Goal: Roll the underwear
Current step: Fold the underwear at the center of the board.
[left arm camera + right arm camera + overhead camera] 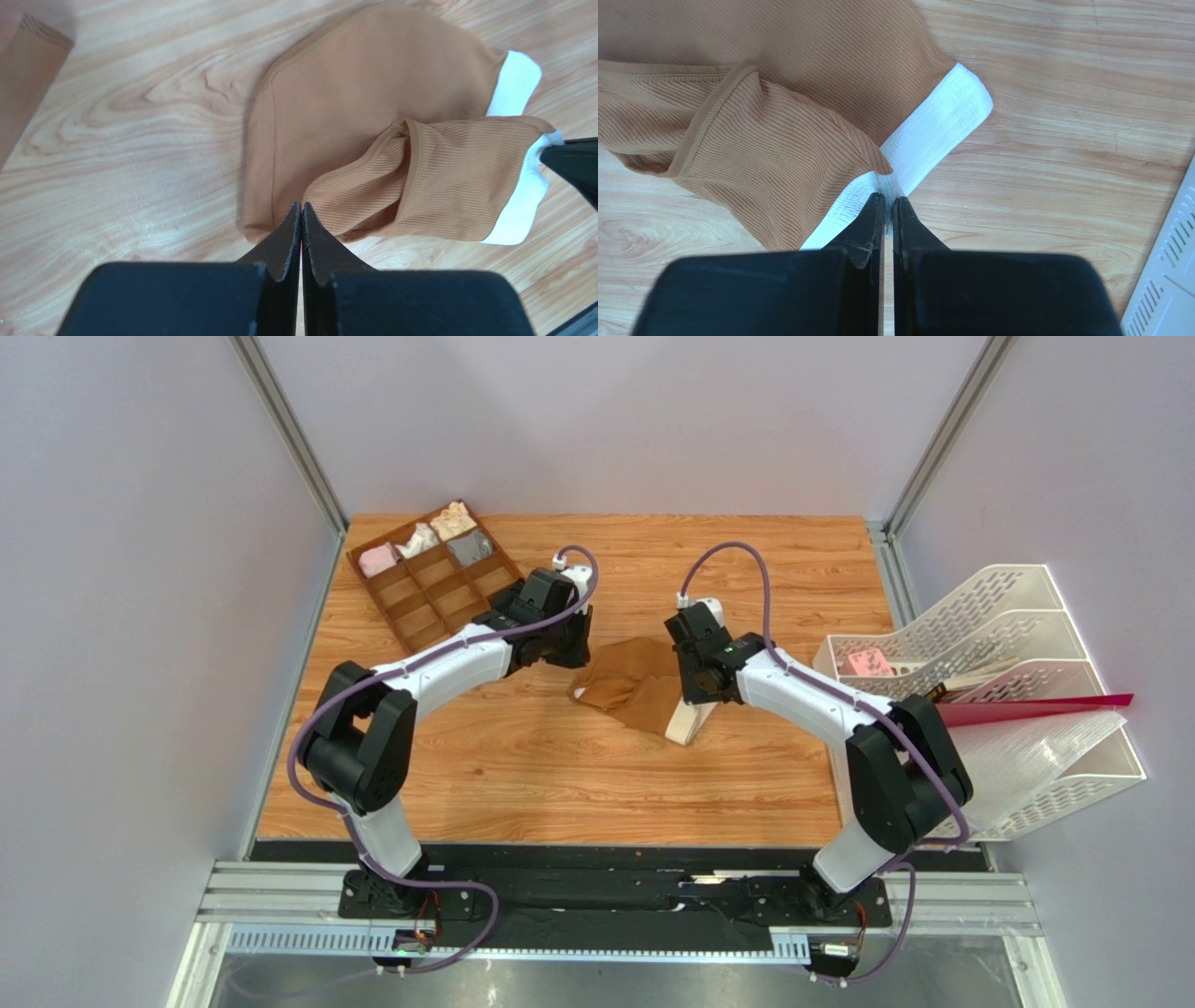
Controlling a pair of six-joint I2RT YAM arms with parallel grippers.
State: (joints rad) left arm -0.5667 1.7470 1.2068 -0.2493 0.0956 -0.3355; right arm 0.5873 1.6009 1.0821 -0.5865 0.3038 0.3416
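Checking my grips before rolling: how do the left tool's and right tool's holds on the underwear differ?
The left tool pinches the brown edge of the underwear; the right tool pinches its white band. From above, the left tool sits at the garment's left end, the right tool at its right. Both are shut on fabric.

Underwear [365, 119] tan-brown, finely ribbed, white band; table [140, 140] light woodgrain; claws seemingly black.
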